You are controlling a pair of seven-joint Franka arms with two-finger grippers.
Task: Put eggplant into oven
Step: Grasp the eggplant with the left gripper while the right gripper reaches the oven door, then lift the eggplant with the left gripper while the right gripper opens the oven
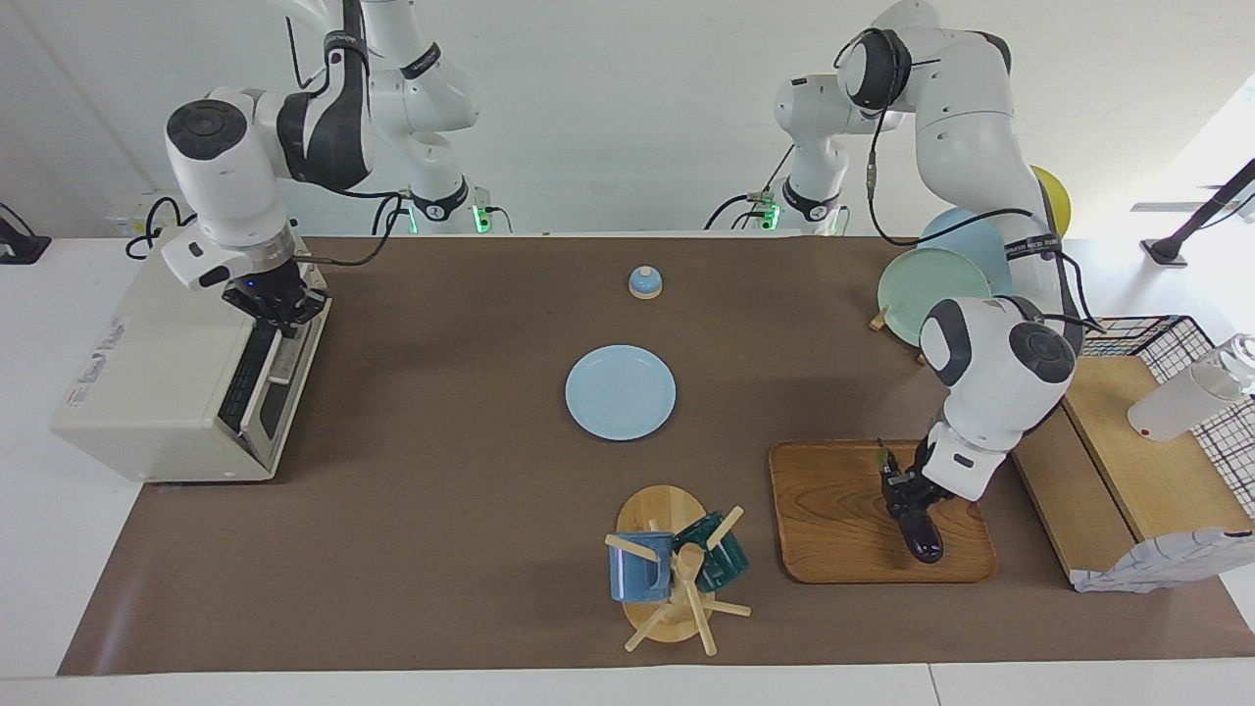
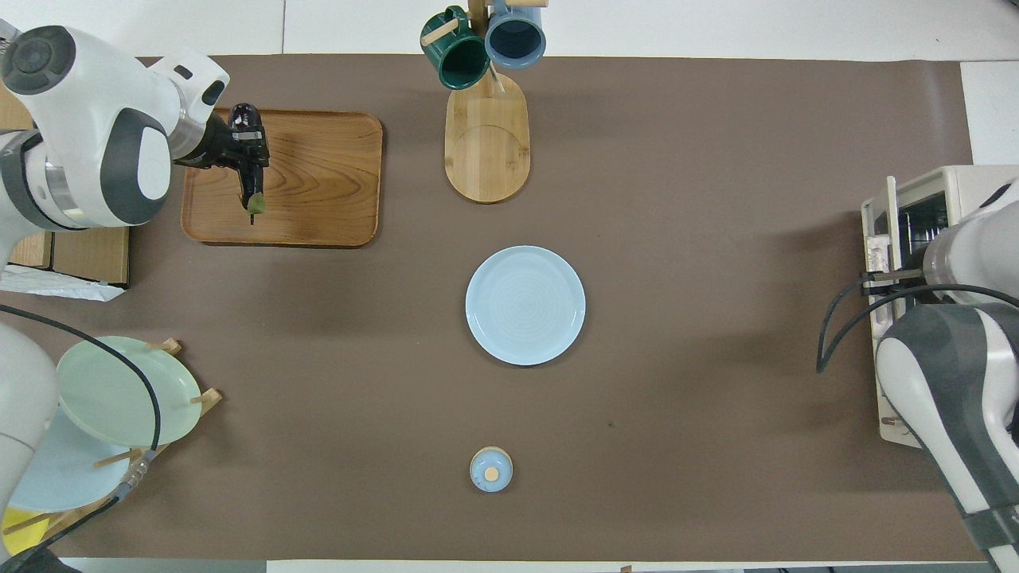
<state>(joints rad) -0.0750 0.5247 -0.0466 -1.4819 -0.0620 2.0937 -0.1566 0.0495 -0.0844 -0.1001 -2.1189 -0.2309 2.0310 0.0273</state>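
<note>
Over the wooden tray (image 1: 833, 510), the left gripper (image 1: 900, 490) pinches the eggplant (image 1: 920, 534); the right gripper (image 1: 277, 312) clamps the oven (image 1: 157, 373) door handle.

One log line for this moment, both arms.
left gripper: shut on eggplant, over tray | right gripper: at oven door handle

Slim glossy dark-purple eggplant (image 1: 917, 520): middle hidden by the left gripper (image 1: 904, 493); contact with the wooden tray (image 1: 833, 520) unreadable. Boxy cream-white toaster oven (image 1: 157, 382): in the overhead view cut by the frame edge, and the right arm covers its door and knobs. Oven interior too dark to read. Round pale-green plate (image 2: 119, 390): rim partly under the left arm.
</note>
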